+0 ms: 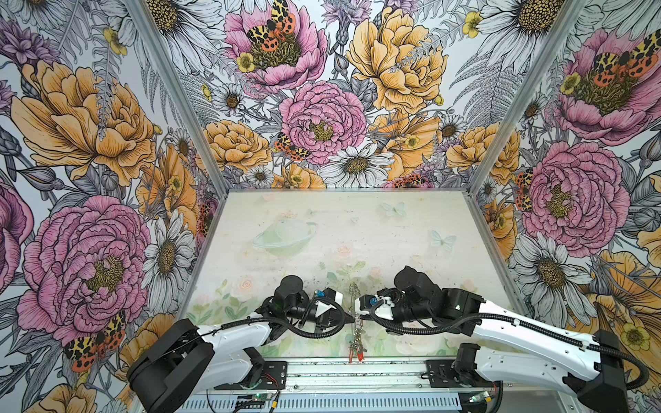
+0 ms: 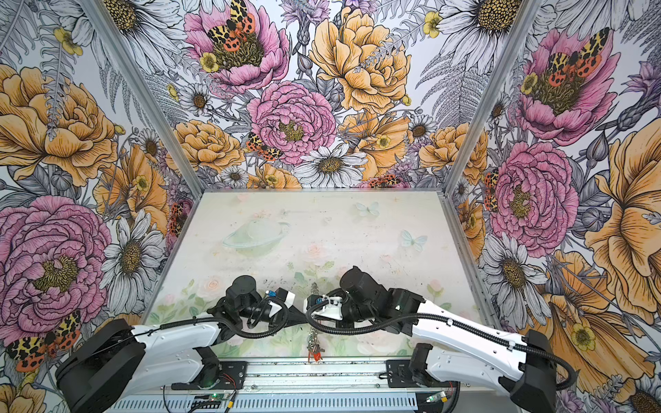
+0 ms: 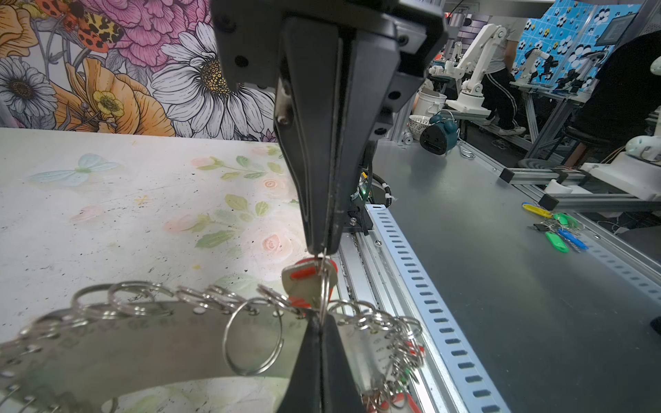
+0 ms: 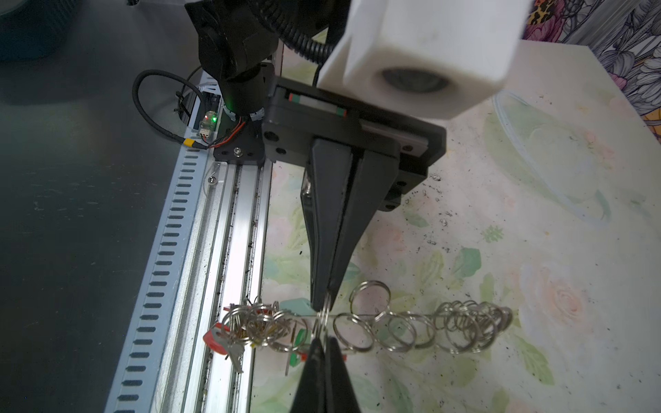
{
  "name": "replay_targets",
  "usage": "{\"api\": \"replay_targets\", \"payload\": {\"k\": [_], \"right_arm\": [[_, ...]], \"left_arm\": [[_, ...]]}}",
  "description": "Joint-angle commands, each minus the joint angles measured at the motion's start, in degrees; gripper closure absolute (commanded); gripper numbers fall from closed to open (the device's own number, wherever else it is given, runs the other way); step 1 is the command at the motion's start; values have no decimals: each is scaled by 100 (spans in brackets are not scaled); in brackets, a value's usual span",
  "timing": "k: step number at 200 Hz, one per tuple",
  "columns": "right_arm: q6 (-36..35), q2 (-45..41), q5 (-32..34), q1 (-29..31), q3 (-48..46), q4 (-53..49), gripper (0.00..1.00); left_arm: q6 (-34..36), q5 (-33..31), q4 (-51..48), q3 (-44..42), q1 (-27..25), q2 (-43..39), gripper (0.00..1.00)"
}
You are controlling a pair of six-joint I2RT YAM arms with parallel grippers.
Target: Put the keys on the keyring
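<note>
The two arms meet over the near middle of the surface (image 1: 322, 232), tips almost nose to nose; the left gripper (image 1: 347, 318) reaches in from the left and the right gripper (image 1: 360, 316) from the right. Between them is the keyring (image 3: 143, 343), a flat grey-brown band that shows edge-on in both top views, running from far to near past the tips; its outer edge is fringed with silver rings. Both wrist views show each gripper's fingers pressed together on the same wire ring (image 3: 324, 286) at the band's edge, one pinching it from either end; the ring stands stretched between the two tips. Just behind that ring sits a red-tagged key (image 3: 304, 282). The keys (image 4: 250, 330) on the band cluster at its near end, red and green tags among a tangle of rings, by the aluminium rail (image 4: 229, 250) along the surface's near edge. Whether the band touches the surface I cannot tell. Spare keys (image 3: 558, 229) with green, blue and yellow tags lie on the grey surface (image 3: 500, 304) beyond the rail.
</note>
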Motion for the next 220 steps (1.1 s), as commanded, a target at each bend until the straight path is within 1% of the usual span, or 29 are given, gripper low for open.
{"api": "replay_targets", "payload": {"k": [1, 39, 65, 150, 220], "right_arm": [[-88, -5, -195, 72, -43, 247, 100], [-106, 16, -245, 86, -81, 337, 100], [-105, -2, -160, 107, -109, 326, 100], [-151, 117, -216, 111, -96, 340, 100], [-90, -110, -137, 111, -134, 333, 100]], "left_arm": [[-50, 207, 358, 83, 30, 23, 100], [-92, 410, 404, 117, -2, 121, 100], [-121, 479, 472, 116, -12, 140, 100], [-39, 460, 371, 116, -63, 83, 100], [206, 440, 61, 197, -117, 144, 100]]}}
